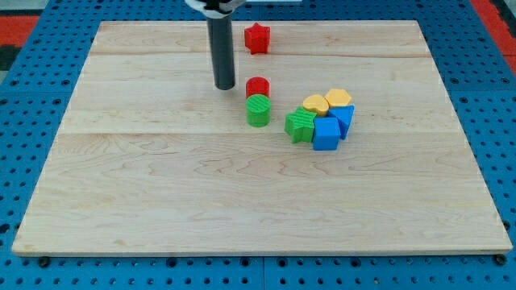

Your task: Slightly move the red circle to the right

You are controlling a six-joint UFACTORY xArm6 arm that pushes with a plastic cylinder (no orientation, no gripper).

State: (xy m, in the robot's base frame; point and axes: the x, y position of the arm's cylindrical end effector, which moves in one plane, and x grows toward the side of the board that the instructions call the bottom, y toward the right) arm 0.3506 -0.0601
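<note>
- Cluster at three o'clock of board centre: blue cube [326,134], green star [300,125], yellow blocks.
- Green cylinder [258,110], touching red circle [257,87] at its twelve o'clock.
- Red circle: likely light, rigid, slides easily; push its nine o'clock face.
- Tip [224,85]: bare rod, no claw, holding nothing; just beside circle, at its nine o'clock.
- Red star [256,38], farthest.

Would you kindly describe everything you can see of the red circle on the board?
The red circle is a short, upright cylinder of matte red, plastic-looking material, standing on the wooden board a little above its middle. Its lower part is hidden behind the green circle, which stands directly below it in the view and seems to touch it. My tip sits just to its left, with a narrow gap showing between them. The red star lies well above it.
</note>
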